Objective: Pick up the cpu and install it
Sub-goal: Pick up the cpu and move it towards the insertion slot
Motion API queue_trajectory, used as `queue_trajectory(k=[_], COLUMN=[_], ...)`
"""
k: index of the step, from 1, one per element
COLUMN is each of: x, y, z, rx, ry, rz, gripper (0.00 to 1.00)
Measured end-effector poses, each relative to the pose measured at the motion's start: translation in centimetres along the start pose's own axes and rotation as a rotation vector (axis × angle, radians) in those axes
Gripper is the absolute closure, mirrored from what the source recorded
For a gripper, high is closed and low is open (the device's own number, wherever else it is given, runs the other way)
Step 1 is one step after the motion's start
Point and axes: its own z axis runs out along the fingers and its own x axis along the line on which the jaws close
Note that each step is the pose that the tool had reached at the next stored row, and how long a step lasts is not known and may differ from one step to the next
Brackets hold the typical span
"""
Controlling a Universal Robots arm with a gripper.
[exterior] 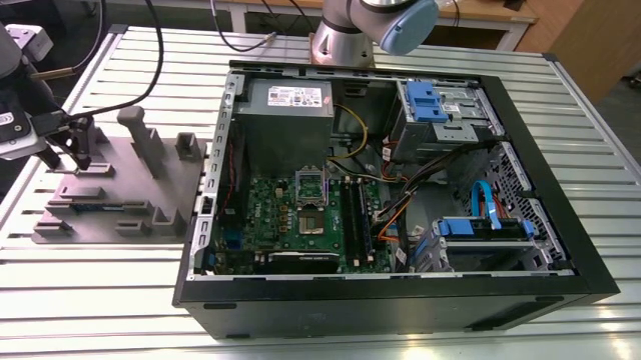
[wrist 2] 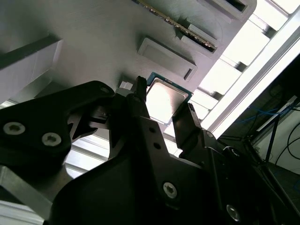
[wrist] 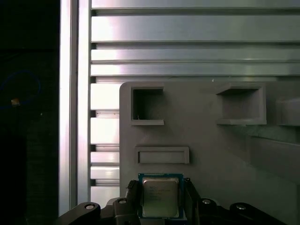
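Gripper (exterior: 67, 161) holding cpu (wrist: 160, 197) above grey tray (exterior: 120, 195).
The cpu is seen held flat above the tray's left end, well left of the open computer case (exterior: 401, 300), flanked closely by the gripper and clamped between its fingers.

table (exterior: 100, 300): slatted aluminium | behind: wooden furniture (exterior: 576, 37) | light: bright
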Motion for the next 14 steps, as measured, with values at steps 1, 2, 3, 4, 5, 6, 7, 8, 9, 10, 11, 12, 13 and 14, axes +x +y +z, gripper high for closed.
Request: queue_trajectory(k=[1, 2, 3, 4, 5, 6, 7, 8, 9, 10, 11, 12, 13, 14], x=[0.0, 0.0, 0.0, 0.0, 0.0, 0.0, 0.0, 0.0, 0.0, 0.0, 0.0, 0.0, 0.0, 0.0], y=[0.0, 0.0, 0.0, 0.0, 0.0, 0.01, 0.01, 0.01, 0.01, 0.01, 0.01, 0.01, 0.01, 0.01], z=[-0.03, -0.05, -0.07, -0.09, -0.12, -0.14, -0.16, -0.17, -0.2, -0.22, -0.24, -0.26, -0.29, -0.31], rx=[0.0, -0.0001, -0.0001, -0.0001, 0.0, 0.0, -0.0001, -0.0001, 0.0, 0.0001, 0.0001, 0.0002, 0.0002, 0.0003], ry=[-0.0001, -0.0001, -0.0002, -0.0001, 0.0, 0.0, 0.0, -0.0001, 0.0, 0.0, 0.0, 0.0, 0.0, 0.0], rz=[0.0, 0.0, 0.0, 0.0, 0.0, 0.0, 0.0, 0.0, 0.0, 0.0, 0.0, 0.0, 0.0, 0.0], gripper=[0.53, 0.53, 0.53, 0.53, 0.53, 0.53, 0.53, 0.53, 0.53, 0.53, 0.53, 0.53, 0.53, 0.53])
